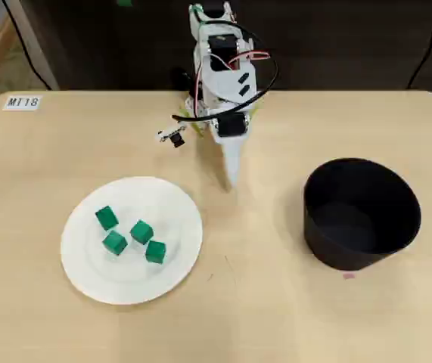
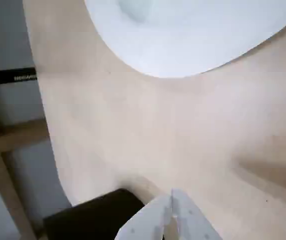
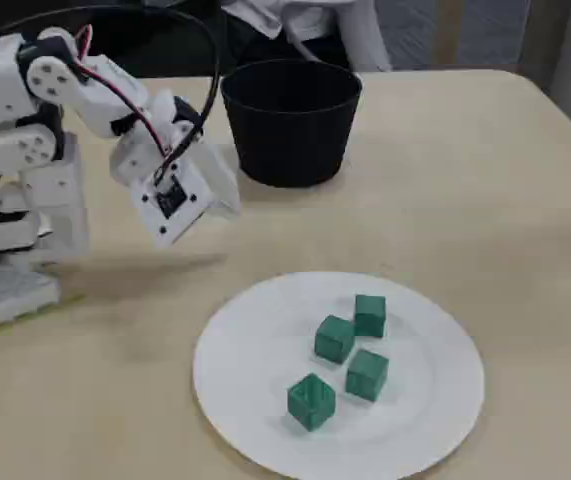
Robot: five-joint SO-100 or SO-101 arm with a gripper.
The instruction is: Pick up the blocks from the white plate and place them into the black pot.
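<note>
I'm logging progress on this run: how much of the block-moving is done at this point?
Nothing is done yet: all four green blocks still sit on the white plate, and the black pot looks empty in the overhead view. Nothing is in hand; the gripper hangs shut and empty above bare table between plate and pot. All four pick-and-place trips remain.

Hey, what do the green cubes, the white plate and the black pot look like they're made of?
Green cubes: probably painted wood or plastic, with sharp edges and even color. White plate: possibly paper or plastic, thin-rimmed, with a soft sheen. Black pot: likely matte plastic, showing no glare.
</note>
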